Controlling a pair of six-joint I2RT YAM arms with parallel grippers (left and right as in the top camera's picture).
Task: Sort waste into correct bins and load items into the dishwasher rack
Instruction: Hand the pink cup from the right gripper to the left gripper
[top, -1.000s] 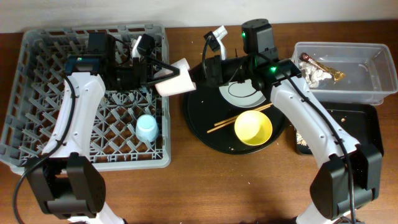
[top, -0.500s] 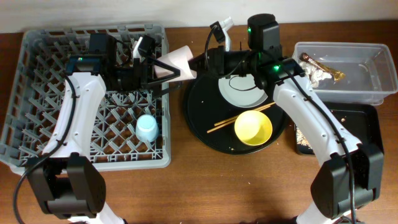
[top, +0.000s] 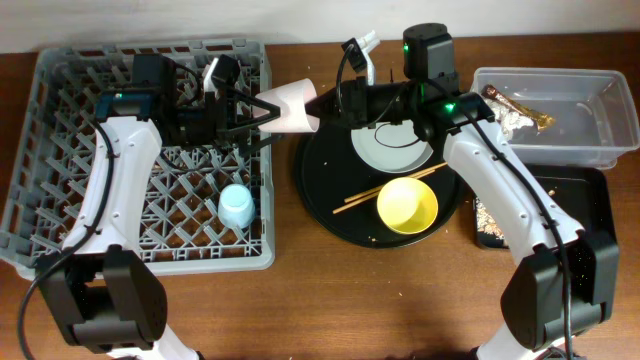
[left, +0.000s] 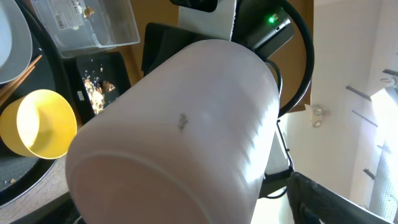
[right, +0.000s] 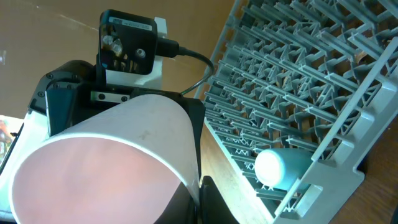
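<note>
The pale pink cup (top: 290, 106) lay on its side in the air at the upper centre of the overhead frame, between the dishwasher rack (top: 60, 150) and the round black tray (top: 322, 195). The right claw (top: 326, 103) was pinched tight on its rim. The left claw (top: 258, 110) stood spread wide about its base, seemingly not gripping it.

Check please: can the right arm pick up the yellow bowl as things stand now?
Probably not yet: the right gripper is shut on the pink cup, though the yellow bowl lies uncovered on the black tray.
</note>
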